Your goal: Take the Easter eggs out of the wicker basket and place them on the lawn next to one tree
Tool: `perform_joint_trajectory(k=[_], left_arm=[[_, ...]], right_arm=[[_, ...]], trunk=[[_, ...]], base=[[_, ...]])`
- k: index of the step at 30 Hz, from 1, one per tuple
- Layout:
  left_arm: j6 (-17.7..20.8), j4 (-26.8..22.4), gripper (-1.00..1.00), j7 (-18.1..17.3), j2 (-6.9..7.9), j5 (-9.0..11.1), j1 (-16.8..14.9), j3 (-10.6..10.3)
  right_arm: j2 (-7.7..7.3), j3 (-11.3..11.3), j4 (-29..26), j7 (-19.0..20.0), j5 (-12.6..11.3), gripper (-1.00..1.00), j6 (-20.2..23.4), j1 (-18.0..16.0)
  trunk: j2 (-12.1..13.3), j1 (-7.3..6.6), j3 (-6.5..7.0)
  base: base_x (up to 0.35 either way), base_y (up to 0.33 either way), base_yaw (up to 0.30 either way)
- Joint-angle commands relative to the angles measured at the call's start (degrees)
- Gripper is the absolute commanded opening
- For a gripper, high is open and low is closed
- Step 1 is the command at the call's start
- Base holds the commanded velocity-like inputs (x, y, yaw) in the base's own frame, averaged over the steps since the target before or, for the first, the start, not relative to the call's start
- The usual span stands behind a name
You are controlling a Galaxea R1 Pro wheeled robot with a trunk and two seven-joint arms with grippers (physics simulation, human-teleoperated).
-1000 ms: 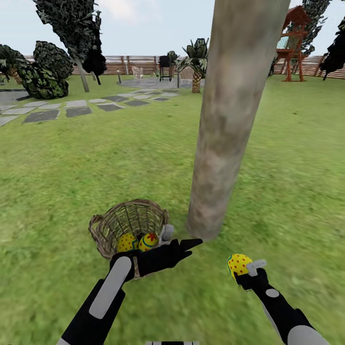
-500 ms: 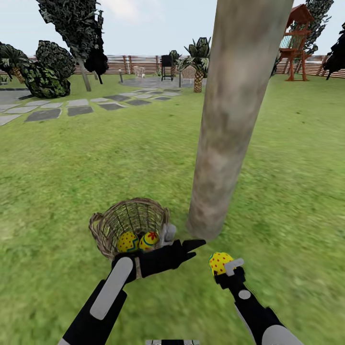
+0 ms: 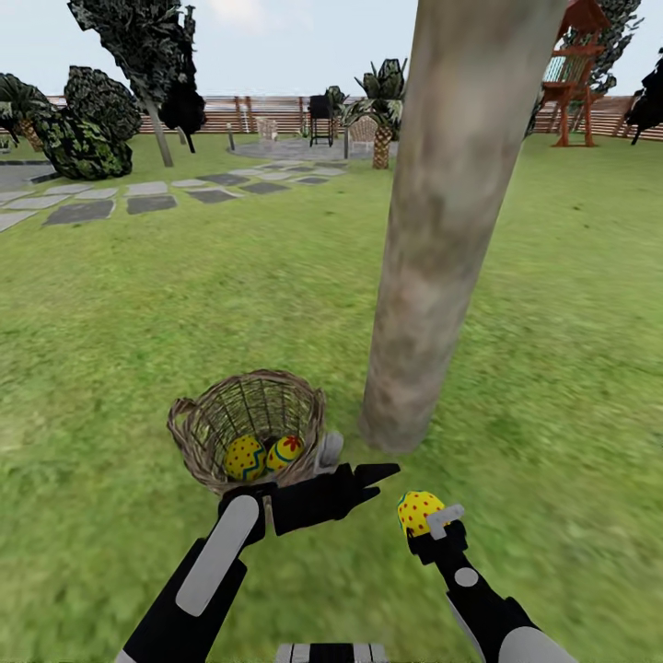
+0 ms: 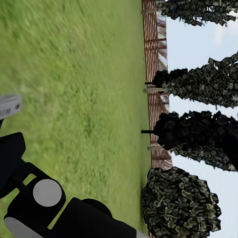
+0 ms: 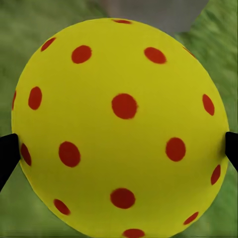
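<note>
The wicker basket [image 3: 245, 425] stands on the lawn [image 3: 138, 322] just left of the tree [image 3: 433, 267], a thick pale trunk. Two Easter eggs [image 3: 245, 457] [image 3: 284, 451], yellow with red dots, lie inside the basket. My left gripper [image 3: 354, 462] hovers open at the basket's near right rim, nothing between its fingers; one black fingertip [image 4: 9, 106] shows in the left wrist view. A third egg [image 3: 417, 511] [image 5: 121, 126] is held just above the grass in front of the trunk's base, my right gripper [image 3: 426, 522] [image 5: 119, 151] shut on it, with black fingertips [image 5: 7, 154] at its sides.
Grey stepping stones [image 3: 120, 198] run across the far left. Dark leafy trees [image 3: 138, 64], a short palm [image 3: 379, 110] and a wooden playset [image 3: 571, 74] stand before the slat fence [image 3: 258, 112]. My right forearm [image 4: 47, 193] crosses the left wrist view.
My right gripper has carried its egg leftward, closer to the trunk's base and the left hand. The head camera shifted slightly. The left arm and basket have stayed put.
</note>
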Motion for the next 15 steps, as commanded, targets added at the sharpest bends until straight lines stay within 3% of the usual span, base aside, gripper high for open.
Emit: perform_joint_trajectory(k=[1, 7, 12, 15], left_arm=[[0.2, 0.0, 1.00, -0.4, -0.02, -0.3, 0.0, 0.0], [0.2, 0.0, 1.00, -0.4, -0.02, -0.3, 0.0, 0.0], [0.2, 0.0, 1.00, -0.4, 0.06, -0.2, 0.0, 0.0], [0.2, 0.1, 1.00, -0.4, -0.01, -0.2, 0.0, 0.0]], right_arm=[[0.04, -0.3, 0.1, -0.3, 0.6, -1.00, -0.2, 0.0], [0.04, -0.4, -0.6, -0.3, -0.1, -1.00, -0.2, 0.0], [0.04, -0.4, -0.8, -0.3, -0.1, -1.00, -0.2, 0.0], [0.04, -0.4, -0.8, -0.3, -0.1, -1.00, -0.2, 0.0]], trunk=[[0.0, 0.01, -0.27], [-0.1, 0.17, -1.60], [-0.1, 0.17, -1.60], [-0.1, 0.17, -1.60]], base=[[0.000, 0.000, 0.000], [0.000, 0.000, 0.000], [0.000, 0.000, 0.000], [0.189, 0.000, 0.000]])
